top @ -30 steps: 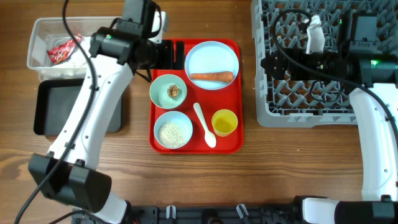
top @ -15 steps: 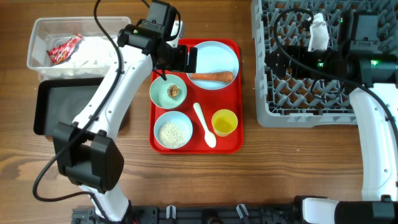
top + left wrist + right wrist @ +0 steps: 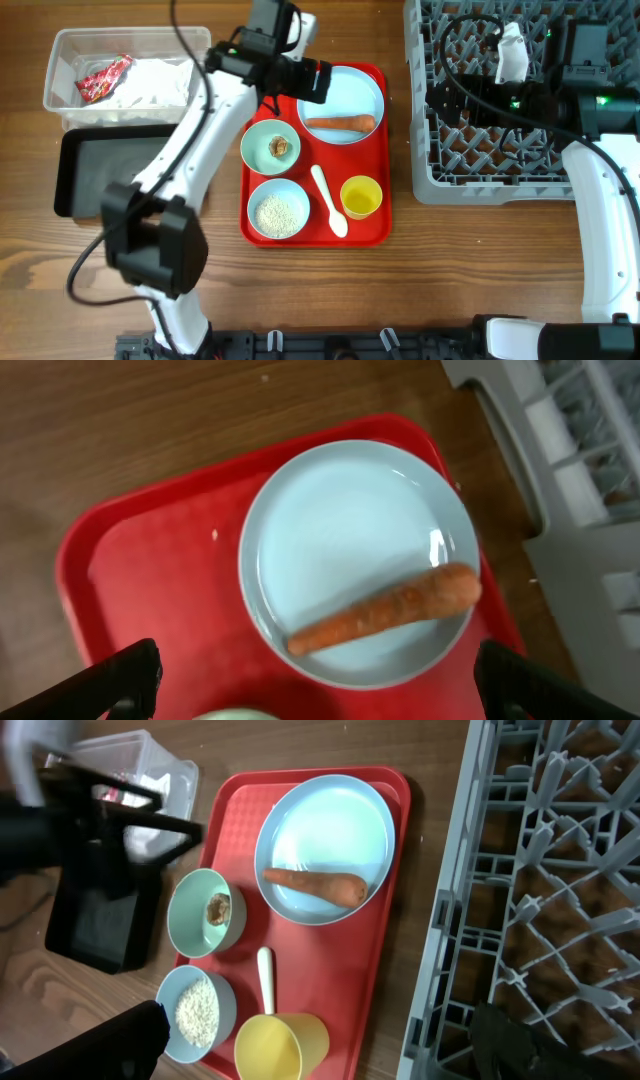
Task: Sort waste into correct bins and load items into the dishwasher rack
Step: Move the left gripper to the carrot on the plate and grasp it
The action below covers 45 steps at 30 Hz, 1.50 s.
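My left gripper [image 3: 306,80] is open and empty above the left rim of the round light-blue plate [image 3: 340,92]; in the left wrist view [image 3: 325,685] its fingers sit wide apart below the plate [image 3: 350,530]. An orange carrot [image 3: 340,124] lies on the plate and also shows in the left wrist view [image 3: 390,610]. The pale-green bowl [image 3: 270,146] holds a brown lump. The light-blue bowl [image 3: 278,209] holds rice. A white spoon [image 3: 328,200] and a yellow cup [image 3: 361,196] lie on the red tray [image 3: 385,150]. My right gripper [image 3: 440,105] is open and empty over the grey rack [image 3: 500,170].
The clear tub [image 3: 60,95] at the far left holds the red wrapper [image 3: 105,77] and a white napkin [image 3: 150,82]. The black tray [image 3: 110,170] lies just in front of it. Bare wooden table [image 3: 480,270] lies in front of the rack.
My left arm has swung right from beside the clear tub to over the plate's left rim, still open. The right arm has not moved.
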Each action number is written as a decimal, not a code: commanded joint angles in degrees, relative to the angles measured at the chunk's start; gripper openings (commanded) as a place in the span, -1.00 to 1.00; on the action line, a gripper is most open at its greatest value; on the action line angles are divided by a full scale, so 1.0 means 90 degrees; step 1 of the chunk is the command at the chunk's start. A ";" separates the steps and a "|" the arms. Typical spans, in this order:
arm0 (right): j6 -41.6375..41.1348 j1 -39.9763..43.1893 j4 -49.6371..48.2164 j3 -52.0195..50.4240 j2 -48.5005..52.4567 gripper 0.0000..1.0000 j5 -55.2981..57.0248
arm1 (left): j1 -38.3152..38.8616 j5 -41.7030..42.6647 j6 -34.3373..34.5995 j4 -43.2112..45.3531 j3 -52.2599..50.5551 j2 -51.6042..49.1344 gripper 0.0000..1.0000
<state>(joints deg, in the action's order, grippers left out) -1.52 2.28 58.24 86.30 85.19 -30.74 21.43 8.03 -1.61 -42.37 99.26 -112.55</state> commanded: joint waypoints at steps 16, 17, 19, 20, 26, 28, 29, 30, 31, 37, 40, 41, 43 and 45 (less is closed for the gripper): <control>-0.0046 -0.0002 0.0148 0.0109 0.0024 0.99 0.0160 | 0.0495 0.0270 -0.2188 0.0848 -0.0005 -0.1921 0.91; -0.0049 -0.0002 0.0160 0.0109 0.0024 0.99 0.0160 | 0.0495 0.0272 -0.2188 0.0814 -0.0005 -0.1955 0.89; -0.0053 -0.0002 0.0182 0.0109 0.0024 1.00 0.0160 | 0.0503 0.0274 -0.2188 0.0763 -0.0005 -0.2042 0.89; -0.0068 -0.0002 0.0187 0.0109 0.0024 0.99 0.0160 | 0.0510 0.0274 -0.2188 0.0753 -0.0005 -0.2064 0.89; -0.0185 -0.0002 0.0187 0.0109 0.0024 0.99 0.0158 | 0.0537 0.0272 -0.2188 0.0784 -0.0005 -0.2283 0.78; -0.0187 -0.0002 0.0204 0.0109 0.0024 0.99 0.0158 | 0.0537 0.0272 -0.2186 0.0775 -0.0005 -0.2368 0.72; -0.0185 -0.0002 0.0214 0.0109 0.0024 0.99 0.0158 | 0.0537 0.0272 -0.2186 0.0765 -0.0005 -0.2380 0.70; -0.0187 -0.0002 0.0223 0.0109 0.0024 0.99 0.0158 | 0.0537 0.0274 -0.2183 0.0765 -0.0002 -0.2375 0.69; -0.0187 -0.0002 0.0226 0.0109 0.0024 1.00 0.0158 | 0.0539 0.0274 -0.2183 0.0763 0.0010 -0.2310 0.70; -0.0187 -0.0002 0.0226 0.0109 0.0024 0.99 0.0158 | 0.0537 0.0296 -0.2339 0.0784 0.0117 -0.1722 0.75; -0.0187 -0.0002 0.0231 0.0109 0.0024 0.99 0.0158 | 0.0539 0.0325 -0.2475 0.0753 0.0117 -0.1625 0.74; -0.0189 -0.0002 0.0233 0.0109 0.0024 0.99 0.0158 | 0.0544 0.0328 -0.2477 0.0712 0.0117 -0.1627 0.73; -0.0189 -0.0002 0.0243 0.0109 0.0024 1.00 0.0158 | 0.0542 0.0486 -0.2732 0.0495 0.0114 -0.1647 0.64; -0.0185 -0.0002 0.0255 0.0109 0.0024 0.99 0.0158 | 0.0544 0.0588 -0.2827 0.0296 0.0114 -0.1651 0.60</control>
<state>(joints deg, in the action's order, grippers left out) -2.59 2.28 60.25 86.30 85.19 -29.91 25.96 11.92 -22.87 -37.41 100.09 -129.12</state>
